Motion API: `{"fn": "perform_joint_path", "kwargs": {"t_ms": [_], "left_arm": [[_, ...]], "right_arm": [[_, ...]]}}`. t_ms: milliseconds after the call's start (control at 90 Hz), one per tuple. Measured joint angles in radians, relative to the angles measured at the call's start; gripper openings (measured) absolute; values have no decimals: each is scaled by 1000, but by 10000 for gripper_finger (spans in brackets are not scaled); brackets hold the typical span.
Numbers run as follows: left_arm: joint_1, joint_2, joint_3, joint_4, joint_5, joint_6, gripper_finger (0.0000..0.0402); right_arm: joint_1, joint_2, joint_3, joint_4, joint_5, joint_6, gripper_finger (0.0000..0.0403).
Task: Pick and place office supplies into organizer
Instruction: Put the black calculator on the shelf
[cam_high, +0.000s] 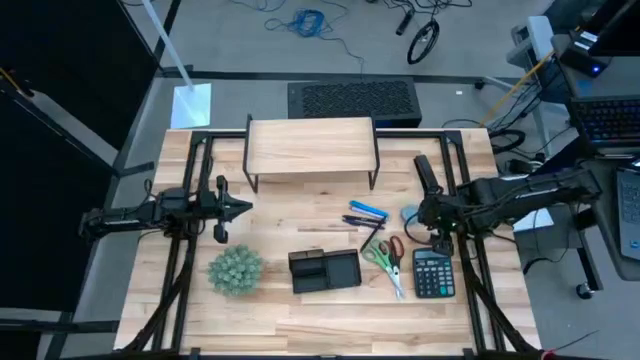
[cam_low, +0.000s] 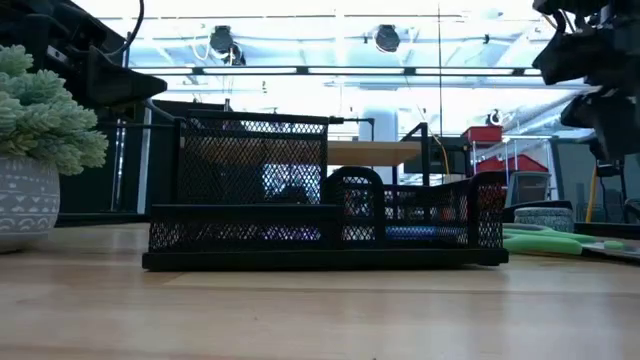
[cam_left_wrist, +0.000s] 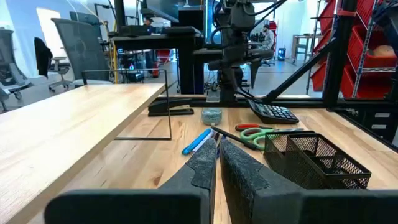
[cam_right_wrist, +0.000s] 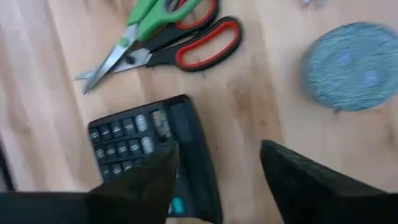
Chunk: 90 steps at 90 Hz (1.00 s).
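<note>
The black mesh organizer (cam_high: 325, 270) (cam_low: 320, 215) stands on the table near its front edge. To its right lie the green-handled scissors (cam_right_wrist: 155, 18) and the red-handled scissors (cam_right_wrist: 205, 46), crossed over each other (cam_high: 385, 255). The blue pens and a dark pen (cam_high: 365, 215) (cam_left_wrist: 199, 140) lie just beyond them. My right gripper (cam_right_wrist: 217, 149) (cam_high: 432, 225) hangs open above the table at the far end of the black calculator (cam_right_wrist: 149, 155), with nothing between its fingers. My left gripper (cam_left_wrist: 219, 146) (cam_high: 235, 208) is shut, held above the table's left part, pointing toward the right.
A fuzzy green plant in a pot (cam_high: 237, 270) (cam_low: 40, 120) stands left of the organizer. The wooden riser shelf (cam_high: 310, 150) stands at the back. A round blue-grey disc (cam_right_wrist: 351, 65) lies by my right gripper, and a black stapler (cam_high: 427, 172) lies behind it.
</note>
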Motion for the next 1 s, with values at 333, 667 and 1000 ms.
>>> {"fn": "perform_joint_path", "kwargs": {"t_ms": [333, 667, 1000], "left_arm": [[0, 0, 0, 0, 0, 0, 10], [0, 0, 0, 0, 0, 0, 10], [0, 0, 0, 0, 0, 0, 10]], "right_arm": [[16, 44, -125, 82, -86, 23, 213], [43, 136, -129, 119, -79, 21, 211], [80, 279, -129, 195, -107, -10, 210]]}}
